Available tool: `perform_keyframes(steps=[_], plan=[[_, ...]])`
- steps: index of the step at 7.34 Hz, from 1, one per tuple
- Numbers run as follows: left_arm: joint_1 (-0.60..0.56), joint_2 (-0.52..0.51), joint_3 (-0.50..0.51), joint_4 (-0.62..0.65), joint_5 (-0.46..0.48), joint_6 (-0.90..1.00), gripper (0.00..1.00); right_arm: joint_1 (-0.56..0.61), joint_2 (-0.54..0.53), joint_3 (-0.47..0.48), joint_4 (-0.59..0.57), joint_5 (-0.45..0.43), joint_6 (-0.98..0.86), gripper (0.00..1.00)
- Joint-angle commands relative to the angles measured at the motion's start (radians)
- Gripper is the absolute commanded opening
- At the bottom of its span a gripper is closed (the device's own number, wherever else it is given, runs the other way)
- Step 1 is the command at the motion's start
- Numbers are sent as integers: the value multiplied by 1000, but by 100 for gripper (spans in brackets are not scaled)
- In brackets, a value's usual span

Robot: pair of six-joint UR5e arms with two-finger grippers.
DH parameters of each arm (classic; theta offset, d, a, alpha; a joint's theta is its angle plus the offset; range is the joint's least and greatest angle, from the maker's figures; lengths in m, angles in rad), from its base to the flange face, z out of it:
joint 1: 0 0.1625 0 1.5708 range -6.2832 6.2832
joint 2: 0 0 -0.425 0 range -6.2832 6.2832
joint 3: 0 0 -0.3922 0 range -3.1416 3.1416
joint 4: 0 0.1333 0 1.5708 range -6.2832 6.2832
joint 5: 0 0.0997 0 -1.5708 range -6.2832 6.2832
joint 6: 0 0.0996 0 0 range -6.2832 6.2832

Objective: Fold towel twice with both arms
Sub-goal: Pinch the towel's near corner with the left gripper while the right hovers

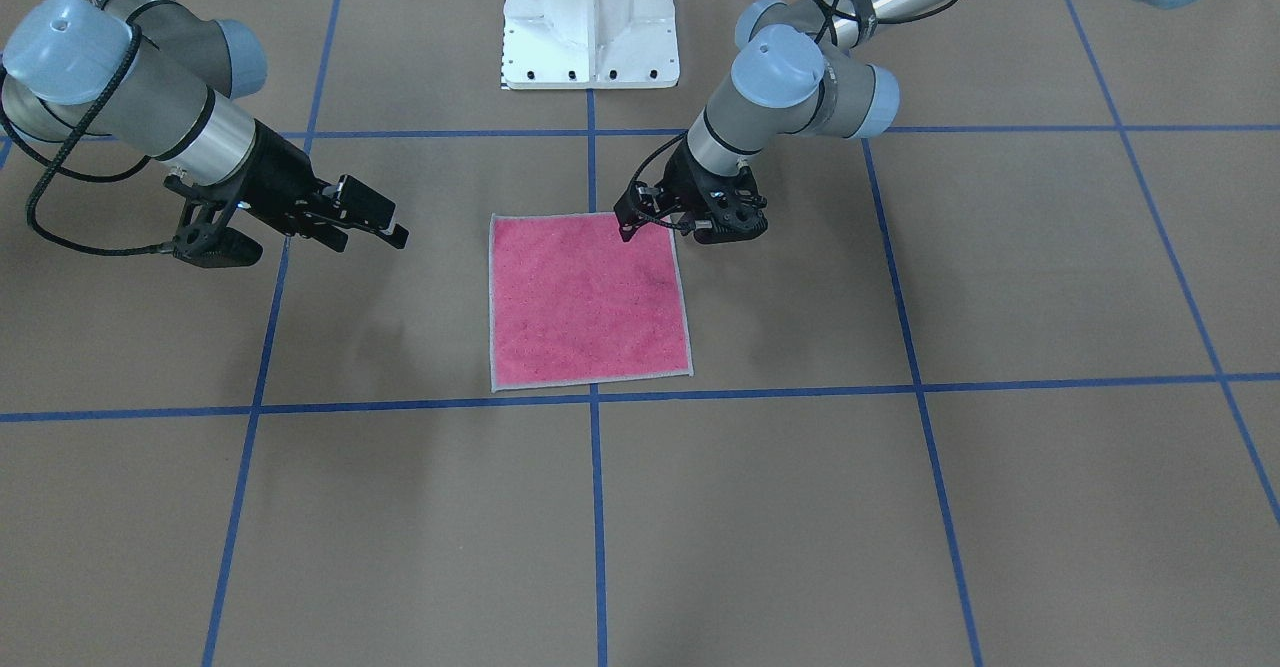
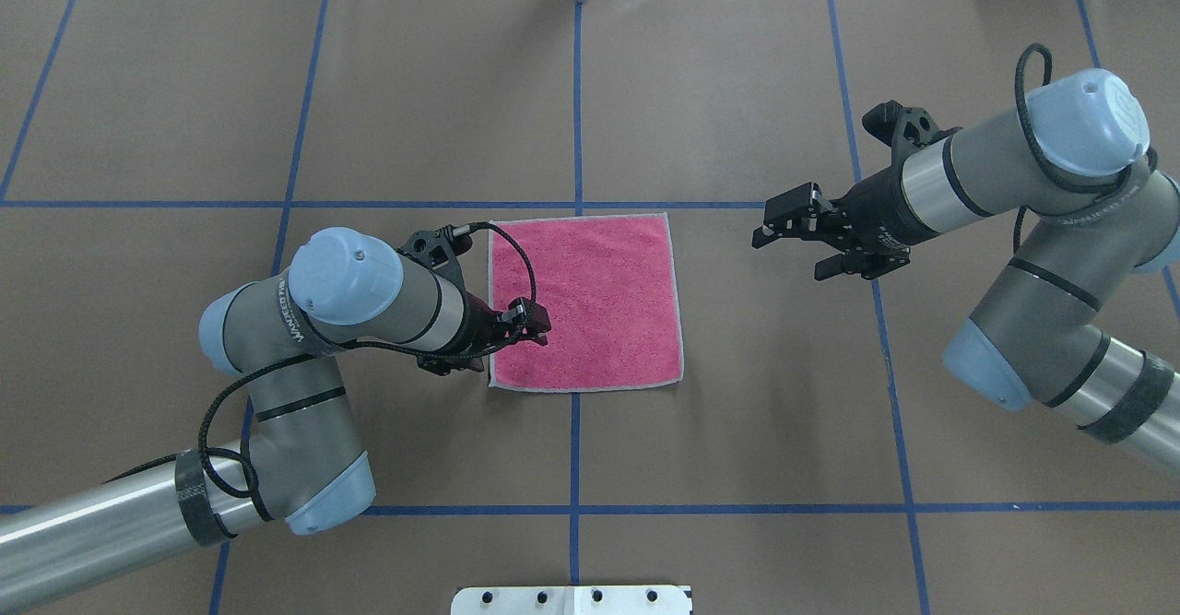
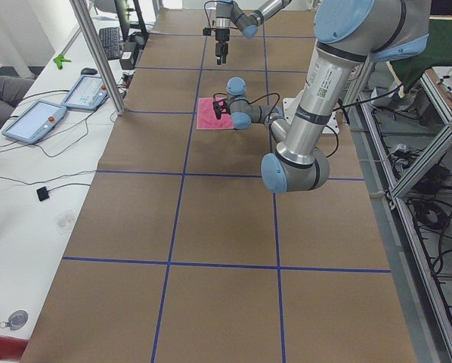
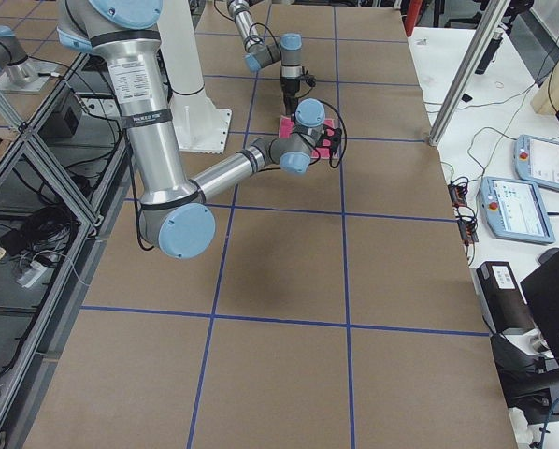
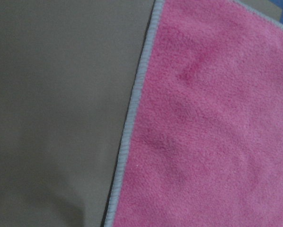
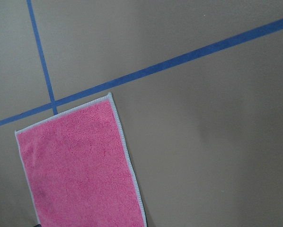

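While overhead shows left hand [image 2: 533, 325] at towel [image 2: 599, 301], wrist view shows grey edging [image 5: 132, 109]

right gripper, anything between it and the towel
Nothing visible does. Between the right gripper and the towel lies only bare table, and the towel lies flat and unfolded.

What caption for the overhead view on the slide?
Pink towel flat and unfolded; left gripper at its left edge, right gripper off to the right, clear of it.

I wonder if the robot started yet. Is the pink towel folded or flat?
Flat. The pink square terry towel shows one open layer, grey edging all around.
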Motion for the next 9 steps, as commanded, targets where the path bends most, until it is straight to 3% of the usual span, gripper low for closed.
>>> perform_keyframes(steps=[1, 4, 9], plan=[[15, 7, -3, 1, 0, 0, 95, 2, -2, -1, -1, 2, 0, 99], [40, 7, -23, 1, 0, -9, 94, 2, -6, 5, -1, 2, 0, 99], [49, 13, -23, 3, 0, -9, 57, 5, -14, 16, -1, 7, 0, 99]])
